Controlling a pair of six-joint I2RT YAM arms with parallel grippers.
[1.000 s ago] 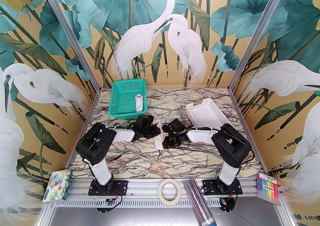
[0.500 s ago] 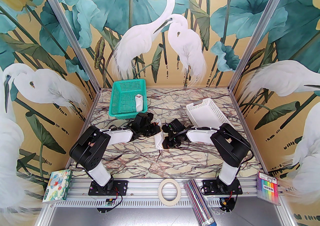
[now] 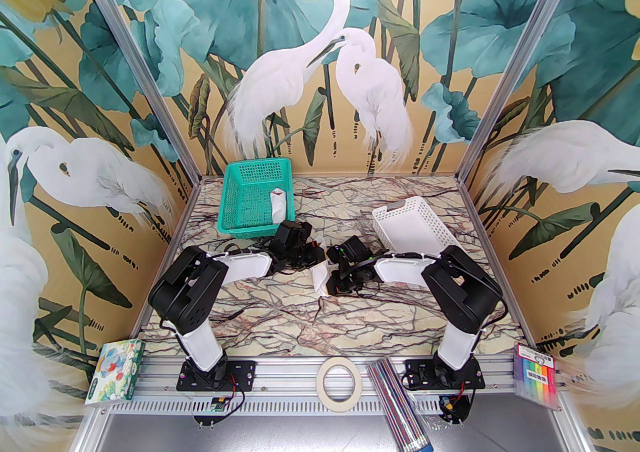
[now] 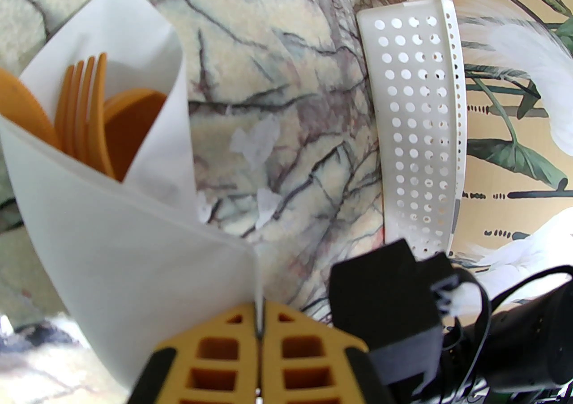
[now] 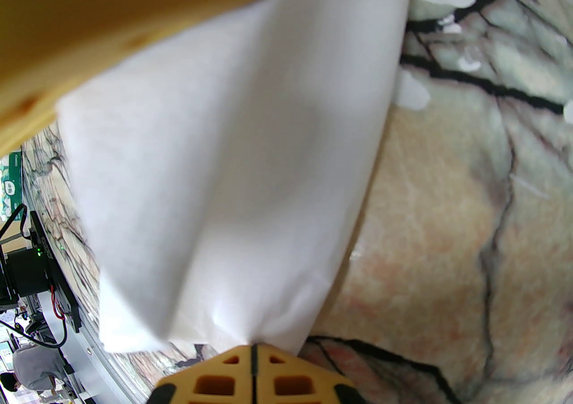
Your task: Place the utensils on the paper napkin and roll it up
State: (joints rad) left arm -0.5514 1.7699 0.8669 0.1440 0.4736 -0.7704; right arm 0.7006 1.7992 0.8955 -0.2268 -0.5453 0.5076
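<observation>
The paper napkin (image 3: pixel 320 281) is a loose white roll at mid-table, held between both arms. In the left wrist view the napkin (image 4: pixel 134 232) forms a cone around the utensils: orange fork tines (image 4: pixel 83 111), a spoon bowl (image 4: pixel 134 125) and the knife tip (image 4: pixel 20 109) stick out of its open end. My left gripper (image 4: pixel 258 330) is shut on the napkin's edge, and it sits at the roll's far end (image 3: pixel 314 255). My right gripper (image 5: pixel 253 350) is shut on the napkin (image 5: pixel 233 147) at a pinched corner, at the roll's near end (image 3: pixel 332 285).
A green basket (image 3: pixel 235 179) at the back left holds another white rolled bundle (image 3: pixel 279 204). A white perforated basket (image 3: pixel 415 227) stands right of centre. Small paper scraps (image 4: pixel 257 142) lie on the marble. A tape roll (image 3: pixel 340 382), a box (image 3: pixel 115 372) and a marker pack (image 3: pixel 537 375) line the near rail.
The left gripper has shifted slightly right and farther back with the napkin's far end, and its elbow swung. The roll's near end moved a little right. Both grips stay shut.
</observation>
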